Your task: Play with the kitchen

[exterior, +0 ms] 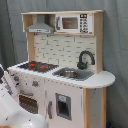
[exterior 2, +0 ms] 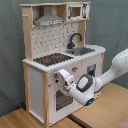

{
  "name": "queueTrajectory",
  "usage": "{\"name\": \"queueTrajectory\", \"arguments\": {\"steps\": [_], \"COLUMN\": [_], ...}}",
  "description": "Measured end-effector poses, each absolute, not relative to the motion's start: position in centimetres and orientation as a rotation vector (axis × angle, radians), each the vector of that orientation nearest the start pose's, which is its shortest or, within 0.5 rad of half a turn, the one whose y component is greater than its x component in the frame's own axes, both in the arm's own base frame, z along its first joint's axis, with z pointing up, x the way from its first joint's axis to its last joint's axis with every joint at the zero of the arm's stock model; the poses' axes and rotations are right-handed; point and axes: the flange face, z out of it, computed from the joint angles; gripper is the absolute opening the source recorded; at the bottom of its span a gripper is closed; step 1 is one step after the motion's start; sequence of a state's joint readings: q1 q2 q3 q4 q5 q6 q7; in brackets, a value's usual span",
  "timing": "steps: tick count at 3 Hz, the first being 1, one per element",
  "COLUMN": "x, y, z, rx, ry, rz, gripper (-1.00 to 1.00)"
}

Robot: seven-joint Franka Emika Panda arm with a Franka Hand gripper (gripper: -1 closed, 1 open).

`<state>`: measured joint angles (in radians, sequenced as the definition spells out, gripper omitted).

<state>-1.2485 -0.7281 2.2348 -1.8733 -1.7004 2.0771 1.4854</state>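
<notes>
The kitchen [exterior: 65,95] is a tall toy of light wood and white panels, seen in both exterior views. It has a black stovetop [exterior: 35,65] with red rings, a black faucet [exterior: 85,59], a sink [exterior: 72,74], a grey hood [exterior: 40,25] and a microwave [exterior: 72,22]. In the second exterior view the kitchen [exterior 2: 35,80] stands at the second exterior view's left. My gripper [exterior 2: 61,78] is pressed close to its front panel, just under the stovetop [exterior 2: 52,58], by the knobs [exterior 2: 75,69] and above the oven door [exterior 2: 62,100].
The white arm [exterior 2: 112,70] reaches in from the second exterior view's right over a wooden table [exterior 2: 105,112]. In the first exterior view part of the arm [exterior: 15,112] fills the lower left corner. A grey curtain [exterior: 115,45] hangs behind.
</notes>
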Motion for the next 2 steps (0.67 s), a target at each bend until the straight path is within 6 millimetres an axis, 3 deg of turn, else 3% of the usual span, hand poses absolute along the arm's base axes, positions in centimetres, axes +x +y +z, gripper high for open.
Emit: {"name": "queueTrajectory", "arguments": {"steps": [1, 2], "x": [34.69, 34.94], "y": [54.84, 54.65], "z": [29.90, 30.52], "rx": [1.342, 1.353], "ry": [0.820, 0.802], "rz": [1.683, 1.638], "gripper": [-1.00, -1.00]}}
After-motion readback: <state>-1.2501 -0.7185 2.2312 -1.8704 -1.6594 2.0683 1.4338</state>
